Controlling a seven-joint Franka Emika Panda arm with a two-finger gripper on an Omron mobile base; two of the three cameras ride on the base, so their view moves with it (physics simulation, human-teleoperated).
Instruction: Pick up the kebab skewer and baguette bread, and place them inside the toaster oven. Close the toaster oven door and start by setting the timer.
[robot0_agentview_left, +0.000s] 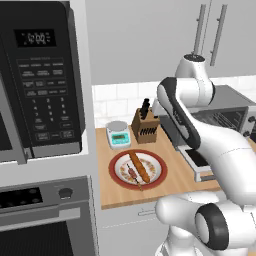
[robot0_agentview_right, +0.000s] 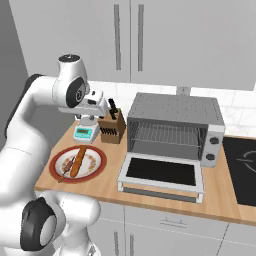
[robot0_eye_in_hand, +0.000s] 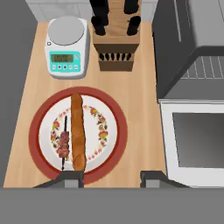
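Observation:
The baguette bread (robot0_eye_in_hand: 77, 131) lies lengthwise on a red-rimmed floral plate (robot0_eye_in_hand: 33, 131), with the kebab skewer (robot0_eye_in_hand: 64, 144) close beside it on its left. My gripper (robot0_eye_in_hand: 111, 178) hangs high above the counter, just right of the plate, open and holding nothing. The toaster oven (robot0_agentview_right: 175, 112) stands to the right with its wire rack showing. The toaster oven door (robot0_agentview_right: 162, 172) is folded down flat onto the counter. From the left base view the baguette (robot0_agentview_left: 139, 166) and skewer (robot0_agentview_left: 132, 173) sit on the plate (robot0_agentview_left: 120, 162) in front of my arm.
A white and teal kitchen scale (robot0_eye_in_hand: 66, 46) and a wooden knife block (robot0_eye_in_hand: 116, 43) stand behind the plate. Two round knobs (robot0_agentview_right: 212, 141) sit on the toaster oven's right side. A black cooktop (robot0_agentview_right: 245, 170) lies further right. The black microwave (robot0_agentview_left: 40, 75) hangs at the left.

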